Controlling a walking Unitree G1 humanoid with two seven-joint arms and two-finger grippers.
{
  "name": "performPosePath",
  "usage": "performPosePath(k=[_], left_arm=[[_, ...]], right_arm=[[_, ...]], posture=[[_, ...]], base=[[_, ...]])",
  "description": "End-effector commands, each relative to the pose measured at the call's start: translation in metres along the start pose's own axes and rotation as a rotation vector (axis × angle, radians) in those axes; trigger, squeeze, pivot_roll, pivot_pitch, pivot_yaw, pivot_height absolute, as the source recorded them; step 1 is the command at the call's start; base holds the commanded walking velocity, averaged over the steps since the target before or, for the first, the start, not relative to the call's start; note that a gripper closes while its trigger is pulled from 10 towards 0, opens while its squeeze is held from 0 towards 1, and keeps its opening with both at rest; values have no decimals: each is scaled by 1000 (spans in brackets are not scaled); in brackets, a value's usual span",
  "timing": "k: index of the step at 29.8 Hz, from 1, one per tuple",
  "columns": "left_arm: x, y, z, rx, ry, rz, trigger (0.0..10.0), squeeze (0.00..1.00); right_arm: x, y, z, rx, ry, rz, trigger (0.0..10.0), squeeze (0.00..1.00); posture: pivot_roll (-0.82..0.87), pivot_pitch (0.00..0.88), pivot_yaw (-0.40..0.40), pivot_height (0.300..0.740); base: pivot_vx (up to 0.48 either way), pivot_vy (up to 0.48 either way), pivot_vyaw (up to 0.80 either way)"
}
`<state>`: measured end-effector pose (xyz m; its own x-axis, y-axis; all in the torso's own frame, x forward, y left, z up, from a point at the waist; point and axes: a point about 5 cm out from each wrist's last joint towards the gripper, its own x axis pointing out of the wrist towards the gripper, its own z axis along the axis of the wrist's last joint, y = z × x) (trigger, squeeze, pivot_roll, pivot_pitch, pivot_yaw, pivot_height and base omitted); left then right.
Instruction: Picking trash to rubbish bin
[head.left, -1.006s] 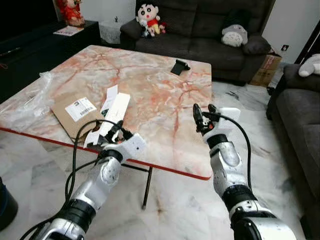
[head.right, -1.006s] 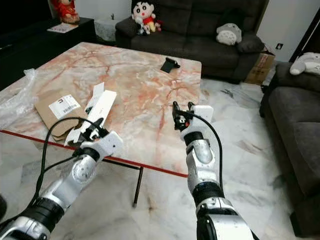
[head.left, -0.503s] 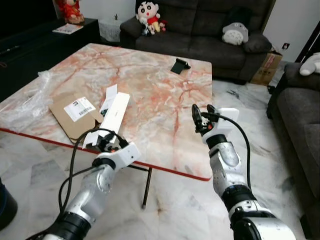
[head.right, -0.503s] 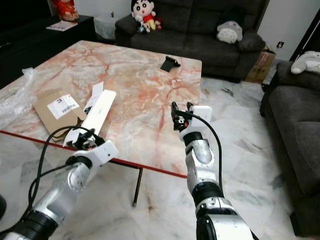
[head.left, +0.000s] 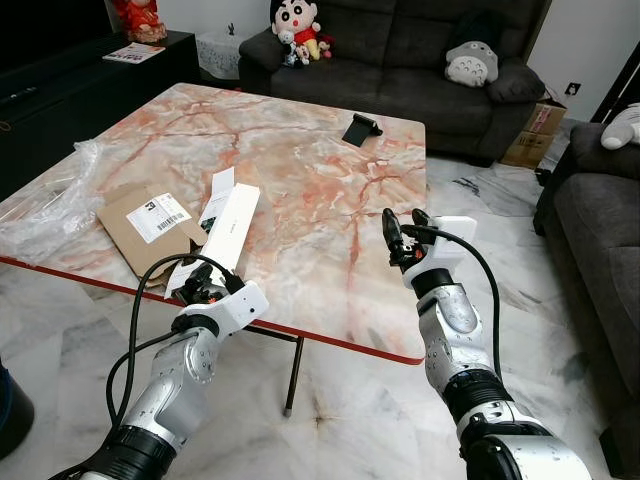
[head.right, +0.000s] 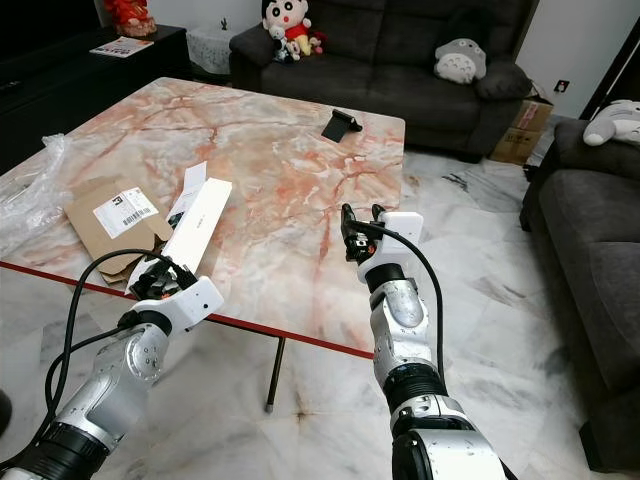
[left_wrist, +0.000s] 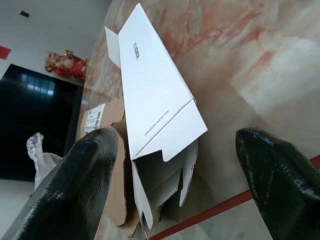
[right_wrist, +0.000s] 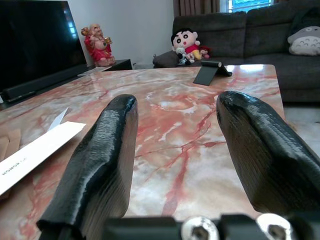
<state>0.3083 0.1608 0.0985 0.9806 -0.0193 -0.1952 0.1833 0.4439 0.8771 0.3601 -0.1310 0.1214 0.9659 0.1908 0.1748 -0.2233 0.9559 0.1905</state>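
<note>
Head views: a living room with a marble table (head.left: 330, 190). A white box (head.left: 222, 225) lay near its front edge; the left gripper (head.left: 200, 290) hovered just before it. Left wrist: fingers (left_wrist: 82, 185) spread around the box's open end, apparently about to grasp. Right wrist: right gripper (right_wrist: 175, 165) spread, empty.

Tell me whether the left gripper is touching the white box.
Apart. In the left wrist view the left gripper has its fingers spread either side of the white box, with gaps showing.

Long white carton (head.left: 222, 228), near end open, flat beside brown cardboard (head.left: 150, 225), table's near edge.
</note>
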Motion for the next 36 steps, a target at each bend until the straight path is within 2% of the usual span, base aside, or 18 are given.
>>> performPosePath(k=[1,14,19,29,30,31,32,36], left_arm=[[1,3,5,-1,-10,5,10000,0],[14,13,5,9,21,44,10000,0],[17,10,2,10,50,17,10000,0],[21,12,-4,11,84,40,10000,0],[21,11,-5,9,88,32,9451,0],[21,9,-6,6,91,23,1451,0],[20,9,-6,7,91,22,0,0],[18,7,-7,10,92,17,0,0]], right_arm=[[2,-1,3,-1,-1,-1,10000,0],[4,1,4,-1,-5,9,10000,0],[5,0,5,-4,-6,9,10000,0],[4,0,4,-3,-2,9,10000,0],[4,0,4,-3,-2,9,10000,0],[4,0,4,-3,-2,8,10000,0],[3,-1,4,-3,-1,7,10000,0],[3,-1,4,-4,0,5,10000,0]], posture=[[240,0,-102,740],[236,0,-101,740],[235,0,-105,740],[237,0,-112,740],[237,0,-112,740],[237,0,-112,740],[237,0,-112,740],[235,0,-113,740]], base=[[0,0,0],[0,0,0],[0,0,0],[0,0,0],[0,0,0],[0,0,0],[0,0,0],[0,0,0]])
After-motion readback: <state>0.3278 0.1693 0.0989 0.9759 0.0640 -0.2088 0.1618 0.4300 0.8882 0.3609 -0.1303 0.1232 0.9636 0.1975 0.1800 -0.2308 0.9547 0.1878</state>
